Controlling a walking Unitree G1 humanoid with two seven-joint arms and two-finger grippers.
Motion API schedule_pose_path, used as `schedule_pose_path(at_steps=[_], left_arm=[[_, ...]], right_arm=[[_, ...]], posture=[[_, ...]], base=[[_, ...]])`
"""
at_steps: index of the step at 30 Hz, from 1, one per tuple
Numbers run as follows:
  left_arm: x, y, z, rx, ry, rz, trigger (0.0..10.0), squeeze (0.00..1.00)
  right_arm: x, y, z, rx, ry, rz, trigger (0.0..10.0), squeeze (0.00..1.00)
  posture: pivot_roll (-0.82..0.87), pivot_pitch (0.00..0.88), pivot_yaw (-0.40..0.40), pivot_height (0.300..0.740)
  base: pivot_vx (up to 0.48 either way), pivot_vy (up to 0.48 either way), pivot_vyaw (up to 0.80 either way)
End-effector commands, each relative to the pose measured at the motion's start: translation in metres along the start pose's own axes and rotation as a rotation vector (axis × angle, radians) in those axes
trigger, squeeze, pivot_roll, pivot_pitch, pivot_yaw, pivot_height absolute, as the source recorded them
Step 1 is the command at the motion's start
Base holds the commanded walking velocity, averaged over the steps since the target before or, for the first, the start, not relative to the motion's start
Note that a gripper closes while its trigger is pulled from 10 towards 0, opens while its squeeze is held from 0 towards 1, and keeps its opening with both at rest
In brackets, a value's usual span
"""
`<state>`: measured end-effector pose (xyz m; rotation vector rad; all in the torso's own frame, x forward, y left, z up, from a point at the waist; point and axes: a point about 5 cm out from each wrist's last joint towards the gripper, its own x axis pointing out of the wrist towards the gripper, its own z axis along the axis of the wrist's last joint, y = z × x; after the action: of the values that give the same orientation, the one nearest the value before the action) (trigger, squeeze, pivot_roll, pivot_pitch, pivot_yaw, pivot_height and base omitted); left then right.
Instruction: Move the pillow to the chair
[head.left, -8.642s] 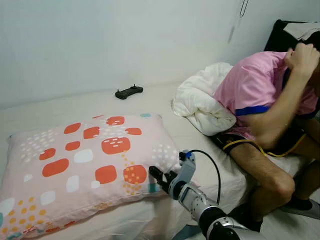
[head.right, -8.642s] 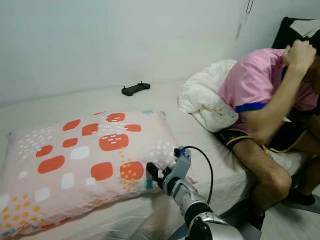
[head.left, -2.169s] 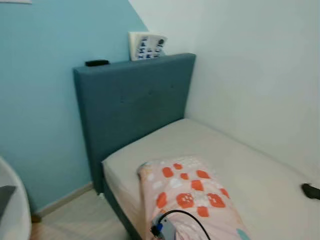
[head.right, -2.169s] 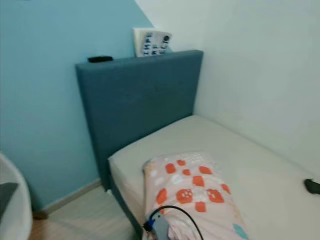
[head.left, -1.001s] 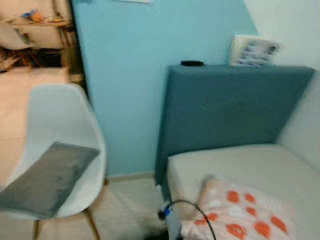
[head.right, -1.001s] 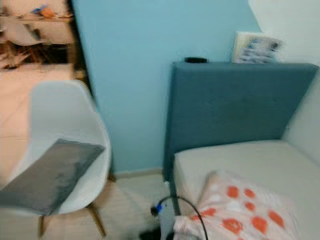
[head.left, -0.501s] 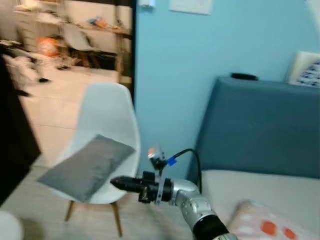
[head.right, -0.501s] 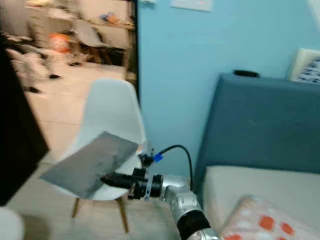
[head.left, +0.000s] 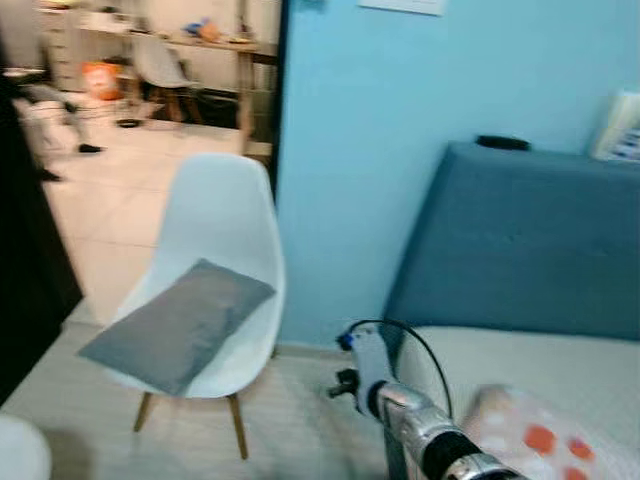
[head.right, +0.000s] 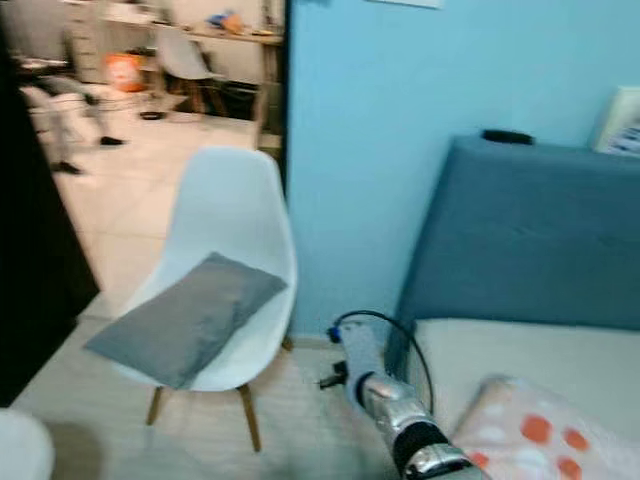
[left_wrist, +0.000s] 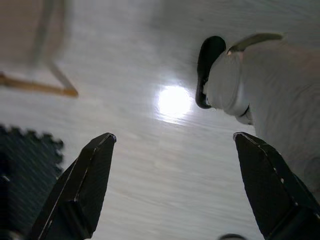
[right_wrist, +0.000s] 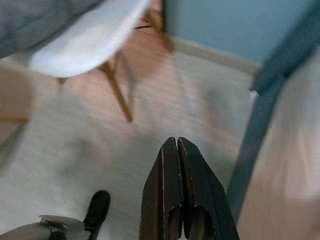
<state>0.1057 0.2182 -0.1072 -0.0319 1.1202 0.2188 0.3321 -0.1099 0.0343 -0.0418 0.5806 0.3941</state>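
White plastic chair (head.left: 215, 270), already bearing a grey cushion (head.left: 178, 322), stands on the robot's left. The spotted pillow (head.left: 545, 440) lies on the bed (head.left: 560, 370) at lower right, beside the blue headboard (head.left: 520, 250). The right claw (right_wrist: 181, 150), fingers pressed together and holding nothing, points at the floor (right_wrist: 100, 165) between chair and bed, pillow to its right and behind. The left claw (left_wrist: 175, 145) hangs spread wide over the floor. The right arm is judged nearer the pillow.
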Motion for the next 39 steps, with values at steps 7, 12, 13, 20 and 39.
schedule_pose_path(at_steps=[7, 12, 13, 20, 39], left_arm=[[0.000, -0.016, -0.006, 0.022, 0.025, -0.064, 10.0, 0.00], [0.000, -0.016, -0.006, 0.024, 0.026, -0.065, 10.0, 0.00], [0.000, -0.016, -0.006, 0.023, 0.027, -0.065, 10.0, 0.00], [-0.001, -0.015, -0.007, 0.021, 0.031, -0.064, 10.0, 0.00], [0.000, -0.016, -0.005, -0.016, 0.027, -0.057, 10.0, 0.00]], right_arm=[[0.000, -0.006, -0.015, 0.042, 0.066, -0.153, 10.0, 0.00], [-0.002, -0.011, -0.021, 0.041, 0.106, -0.206, 10.0, 0.00], [-0.003, -0.013, -0.022, 0.044, 0.113, -0.219, 10.0, 0.00], [-0.006, -0.021, -0.023, 0.046, 0.118, -0.250, 10.0, 0.00], [-0.006, -0.023, -0.023, 0.049, 0.121, -0.271, 10.0, 0.00]], posture=[[0.12, 0.053, -0.095, 0.740], [0.12, 0.054, -0.096, 0.740], [0.12, 0.054, -0.096, 0.740], [0.12, 0.052, -0.097, 0.740], [0.11, 0.048, -0.098, 0.740]], base=[[0.000, 0.000, -0.61], [0.000, 0.000, -0.62], [0.000, 0.000, -0.62], [0.000, 0.000, -0.63], [0.000, 0.000, -0.62]])
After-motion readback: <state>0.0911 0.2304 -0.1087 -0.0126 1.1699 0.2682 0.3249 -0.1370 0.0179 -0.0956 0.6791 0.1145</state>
